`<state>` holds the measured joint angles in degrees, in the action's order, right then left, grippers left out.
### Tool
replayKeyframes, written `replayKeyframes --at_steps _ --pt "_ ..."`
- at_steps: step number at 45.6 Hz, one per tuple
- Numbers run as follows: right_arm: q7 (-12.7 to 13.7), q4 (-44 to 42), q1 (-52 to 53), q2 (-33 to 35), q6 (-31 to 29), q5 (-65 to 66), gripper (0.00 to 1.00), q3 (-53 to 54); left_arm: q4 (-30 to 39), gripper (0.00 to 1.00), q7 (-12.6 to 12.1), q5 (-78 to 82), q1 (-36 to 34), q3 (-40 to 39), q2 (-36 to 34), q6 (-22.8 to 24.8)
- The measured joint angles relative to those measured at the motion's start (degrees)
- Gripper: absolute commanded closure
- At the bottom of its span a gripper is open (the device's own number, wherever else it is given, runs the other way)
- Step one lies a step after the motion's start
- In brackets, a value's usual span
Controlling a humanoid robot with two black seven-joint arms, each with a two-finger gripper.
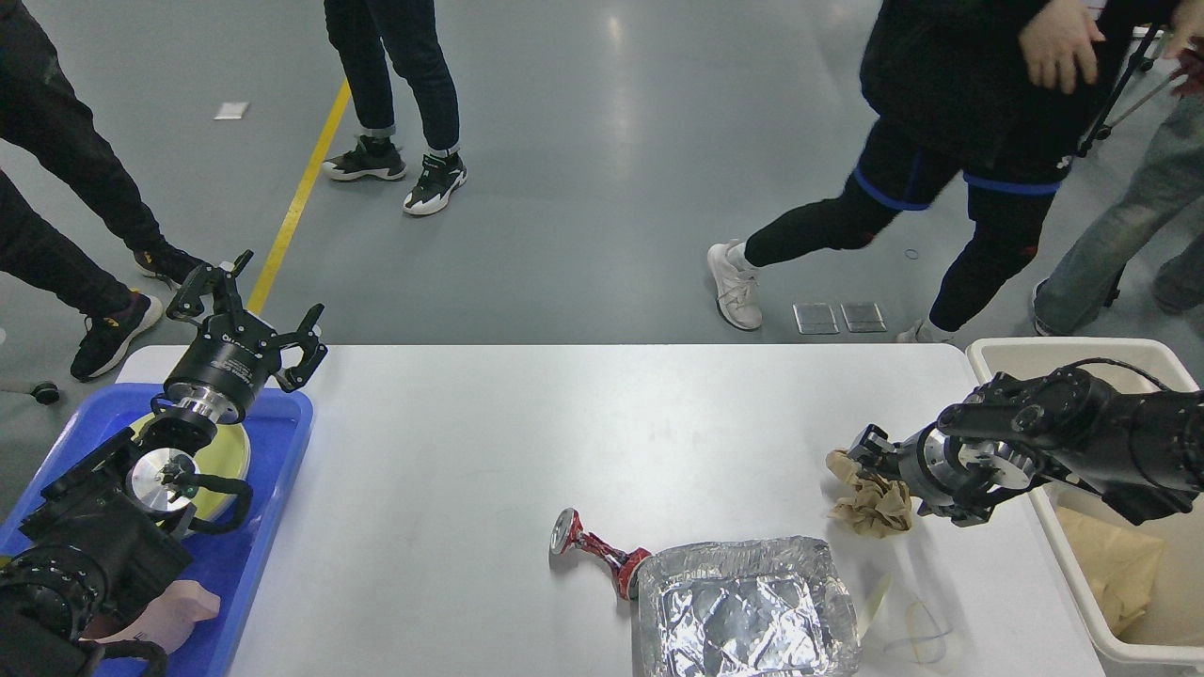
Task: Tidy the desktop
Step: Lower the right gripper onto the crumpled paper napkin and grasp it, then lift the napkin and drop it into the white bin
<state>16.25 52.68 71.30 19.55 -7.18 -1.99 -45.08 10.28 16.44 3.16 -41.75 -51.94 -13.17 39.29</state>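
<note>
The white desktop (489, 451) fills the middle of the head view. A crumpled brown paper ball (870, 500) lies near its right edge. My right gripper (901, 481) is low on the paper from the right, its two dark fingers spread on either side of it and touching it. On the left, my left gripper (246, 312) is raised above the far corner of the blue tray (277, 451), open and empty. A crushed red can (598, 549) lies at the front centre, touching a crinkled foil tray (748, 606).
The blue tray holds a yellow plate (233, 453) and a pink object (174, 611). A beige bin (1082, 350) with brown paper inside stands off the right edge. A thin clear loop (917, 632) lies right of the foil tray. People walk beyond the far edge.
</note>
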Motion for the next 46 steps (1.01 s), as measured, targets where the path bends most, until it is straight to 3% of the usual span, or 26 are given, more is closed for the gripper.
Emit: replayKeyframes --at_steps 15,27,33,46 --pt "0.1 2.7 2.4 0.4 0.4 0.0 1.00 0.4 0.0 0.04 0.0 0.0 0.0 0.0 0.0 0.0" --pt "0.2 15.6 19.5 10.2 -1.1 0.0 1.00 -0.8 0.0 0.04 0.0 0.0 0.0 0.0 0.0 0.0" --pt "0.3 20.4 32.1 16.9 -7.5 0.0 1.00 -1.9 0.0 0.04 0.0 0.0 0.0 0.0 0.0 0.0" --pt "0.5 20.6 54.4 25.5 -22.3 0.1 1.00 -4.2 0.0 0.04 0.0 0.0 0.0 0.0 0.0 0.0"
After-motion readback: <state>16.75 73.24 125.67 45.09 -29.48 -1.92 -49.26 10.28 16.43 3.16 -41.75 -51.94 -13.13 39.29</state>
